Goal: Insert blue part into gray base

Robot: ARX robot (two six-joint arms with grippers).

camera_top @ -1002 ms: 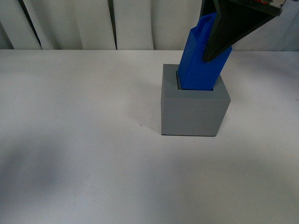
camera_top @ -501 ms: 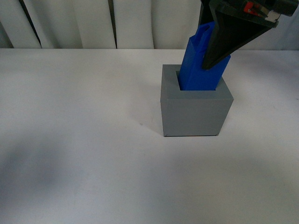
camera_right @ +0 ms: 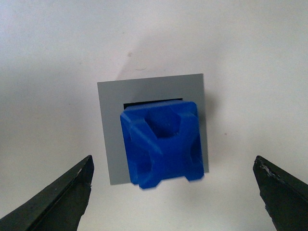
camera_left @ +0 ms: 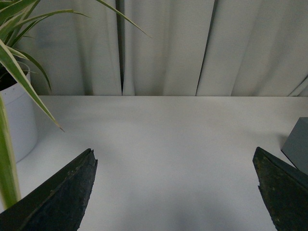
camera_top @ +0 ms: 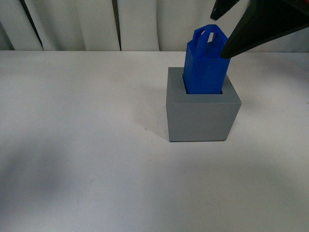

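Bright blue matte plastic block with arched handle top (camera_top: 204,67) sits upright in the recess of the matte gray cube base (camera_top: 203,118). Right gripper (camera_right: 173,161) is above it, jaws spread wide, touching nothing. Left gripper (camera_left: 174,153) jaws are also spread, empty, off to the base's side.

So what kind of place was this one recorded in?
Probably an indoor lab or office test bench: a plain white table, pale curtains behind it, a potted plant, and the blue part standing in the gray base.
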